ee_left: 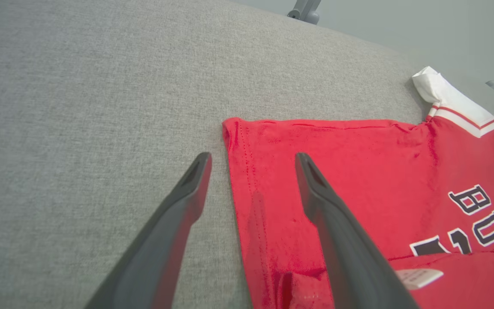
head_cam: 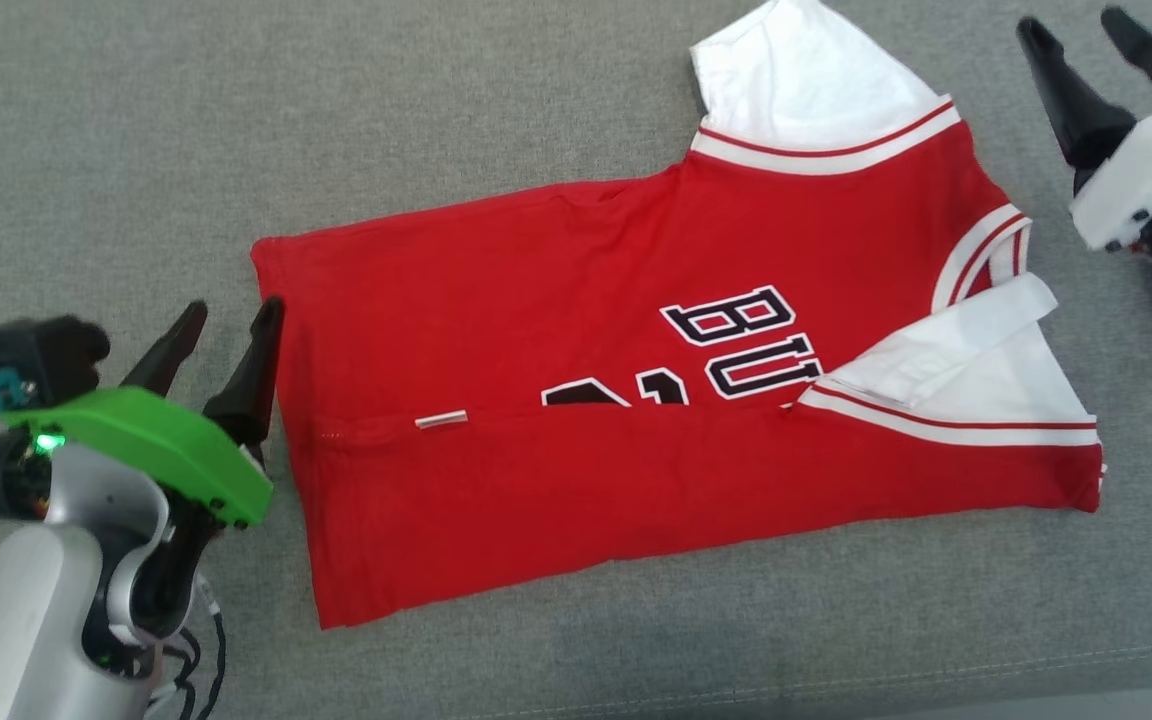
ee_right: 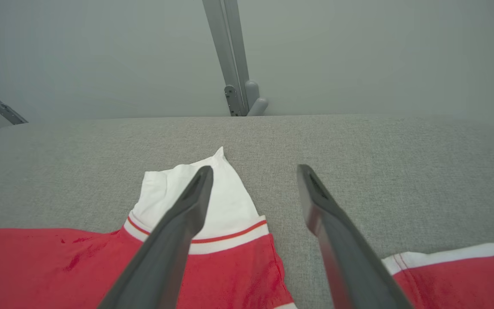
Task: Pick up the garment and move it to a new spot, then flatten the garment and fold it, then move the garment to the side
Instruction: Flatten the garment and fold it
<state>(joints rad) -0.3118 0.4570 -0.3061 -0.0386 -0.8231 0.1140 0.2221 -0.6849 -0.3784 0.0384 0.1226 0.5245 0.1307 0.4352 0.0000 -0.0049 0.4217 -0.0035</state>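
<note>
Beside folded garment [head_cam: 536, 300]: left gripper [head_cam: 236, 303] spread wide, empty; right gripper [head_cam: 1074, 20] spread wide, empty.

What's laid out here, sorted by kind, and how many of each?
Red and white jersey: 1
Pincers: 2, the left pincer and the right pincer, both open
Total: 3

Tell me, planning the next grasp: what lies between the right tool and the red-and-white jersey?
Bare grey woven upholstery separates the right tool from the red-and-white fabric jersey, seen in the head view.
</note>
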